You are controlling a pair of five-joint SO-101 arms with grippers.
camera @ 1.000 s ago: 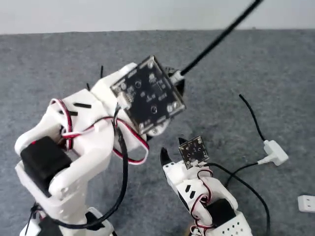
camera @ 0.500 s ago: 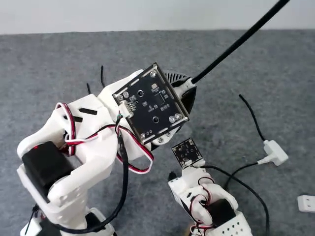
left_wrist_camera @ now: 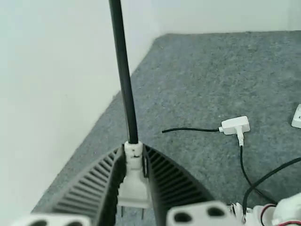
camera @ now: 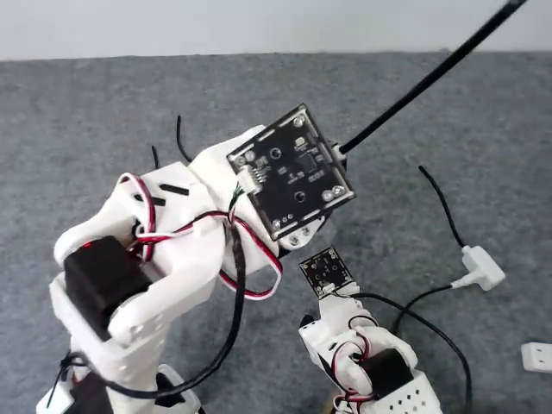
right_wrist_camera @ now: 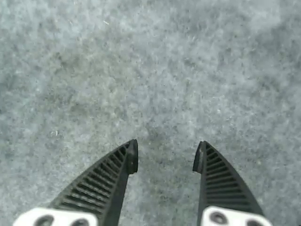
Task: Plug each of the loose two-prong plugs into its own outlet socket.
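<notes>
Left pincer (left_wrist_camera: 133, 150) is clamping a white two-prong plug (left_wrist_camera: 134, 181) between its ribbed black fingers (left_wrist_camera: 169, 174); the two metal prongs are pointing back toward the wrist, and the plug's stiff black cable (left_wrist_camera: 123, 70) is running out past the fingertips. In the high view the left arm (camera: 155, 259) is standing raised above the grey felt worktop (camera: 103, 103), with the same cable (camera: 423, 82) slanting away to the upper edge, so this plug is being carried in the air and is sitting in no socket. A second white plug (camera: 481, 266) is seated in a white outlet block on the worktop, well apart from both arms, with a thin black wire (camera: 440, 203) trailing from each; the left wrist view is showing it too (left_wrist_camera: 235, 126). A small white block (camera: 536, 355) is lying near it at the edge of the view, too cut off to identify. Right pincer (right_wrist_camera: 164, 157) is standing part open, gripping nothing, its two fingertips spread over bare grey felt (right_wrist_camera: 141, 70); the right arm (camera: 362, 362) is sitting low beside the left. The white print on the wrist camera board (camera: 291, 172) is showing too small to read.
</notes>
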